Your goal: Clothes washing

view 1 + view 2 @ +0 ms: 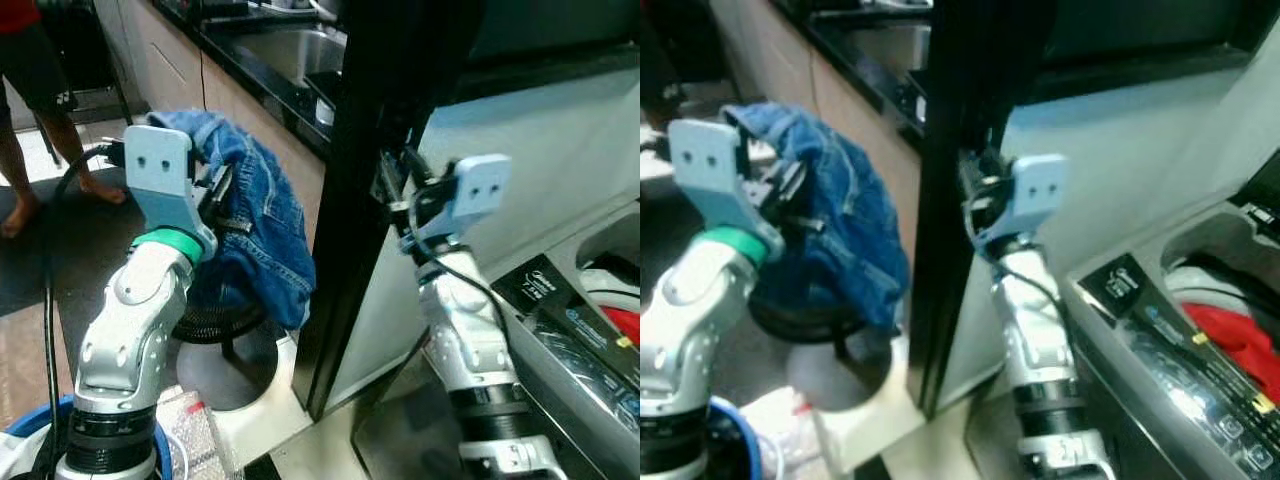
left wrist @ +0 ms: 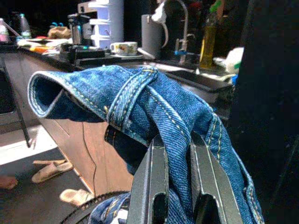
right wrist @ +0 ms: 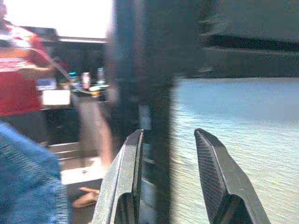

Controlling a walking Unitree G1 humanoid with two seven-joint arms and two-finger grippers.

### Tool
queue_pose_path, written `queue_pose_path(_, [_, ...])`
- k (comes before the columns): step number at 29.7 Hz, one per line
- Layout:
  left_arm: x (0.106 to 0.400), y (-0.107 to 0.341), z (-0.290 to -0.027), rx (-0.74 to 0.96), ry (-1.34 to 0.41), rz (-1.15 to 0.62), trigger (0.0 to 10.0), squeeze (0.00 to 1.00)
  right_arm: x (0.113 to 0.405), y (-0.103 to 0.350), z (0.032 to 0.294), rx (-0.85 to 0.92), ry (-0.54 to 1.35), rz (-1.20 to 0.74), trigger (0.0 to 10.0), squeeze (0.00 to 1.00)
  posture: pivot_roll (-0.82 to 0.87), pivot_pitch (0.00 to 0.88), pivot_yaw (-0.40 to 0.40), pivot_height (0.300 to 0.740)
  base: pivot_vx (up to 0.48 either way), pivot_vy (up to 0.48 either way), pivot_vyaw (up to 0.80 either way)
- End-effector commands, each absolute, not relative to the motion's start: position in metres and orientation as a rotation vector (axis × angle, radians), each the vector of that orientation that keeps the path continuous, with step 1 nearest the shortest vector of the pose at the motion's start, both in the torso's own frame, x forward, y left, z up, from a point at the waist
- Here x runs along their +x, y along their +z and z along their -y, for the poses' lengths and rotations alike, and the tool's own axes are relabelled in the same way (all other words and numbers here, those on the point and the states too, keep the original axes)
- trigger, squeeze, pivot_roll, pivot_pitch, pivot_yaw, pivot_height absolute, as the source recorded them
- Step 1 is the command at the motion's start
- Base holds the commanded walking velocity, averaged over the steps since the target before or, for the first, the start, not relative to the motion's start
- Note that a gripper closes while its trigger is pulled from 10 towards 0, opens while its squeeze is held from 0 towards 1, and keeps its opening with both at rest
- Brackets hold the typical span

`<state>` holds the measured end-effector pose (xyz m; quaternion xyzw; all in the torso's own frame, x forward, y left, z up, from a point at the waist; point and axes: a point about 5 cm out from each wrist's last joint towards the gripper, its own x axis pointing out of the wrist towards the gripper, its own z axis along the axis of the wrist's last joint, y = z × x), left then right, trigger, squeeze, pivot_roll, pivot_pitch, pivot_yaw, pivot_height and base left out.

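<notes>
A pair of blue jeans (image 1: 262,232) hangs bunched from my left gripper (image 1: 214,196), which is raised at the left and shut on the denim; the left wrist view shows the cloth (image 2: 140,93) pinched between the fingers (image 2: 156,177). My right gripper (image 1: 396,196) is lifted beside a tall black upright panel (image 1: 365,200), open with nothing held; its fingers (image 3: 128,172) point at the panel's edge. At the lower right is the top-loading washing machine (image 1: 560,325) with a red garment (image 1: 1232,338) in its tub.
A person (image 1: 35,95) stands barefoot at the far left. A kitchen counter with a sink (image 1: 290,50) runs along the back. A round black stand (image 1: 235,365) sits on the floor under the jeans. A blue basket rim (image 1: 20,425) is at the bottom left.
</notes>
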<state>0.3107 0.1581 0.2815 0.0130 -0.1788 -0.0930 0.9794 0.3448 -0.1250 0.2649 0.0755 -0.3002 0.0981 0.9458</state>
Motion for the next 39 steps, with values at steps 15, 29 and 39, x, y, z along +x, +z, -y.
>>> queue_pose_path(15, [0.245,0.25,-0.128,0.092,-0.585,0.3,10.0,0.0,0.341,0.261,0.135,0.154,0.165,0.608,10.0,0.0,0.1,0.047,-0.027,0.74,0.0,0.0,-0.77])
queue_pose_path(29, [0.264,0.303,-0.133,0.121,-0.524,0.527,10.0,0.0,0.34,0.275,0.134,0.15,0.13,0.668,10.0,0.0,0.1,0.042,-0.026,0.74,0.0,0.0,-0.77])
queue_pose_path(39, [0.265,0.314,-0.134,0.1,-0.505,0.548,10.0,0.0,0.335,0.297,0.161,0.13,-0.039,0.768,10.0,0.0,0.09,0.045,-0.02,0.74,0.0,0.0,-0.77])
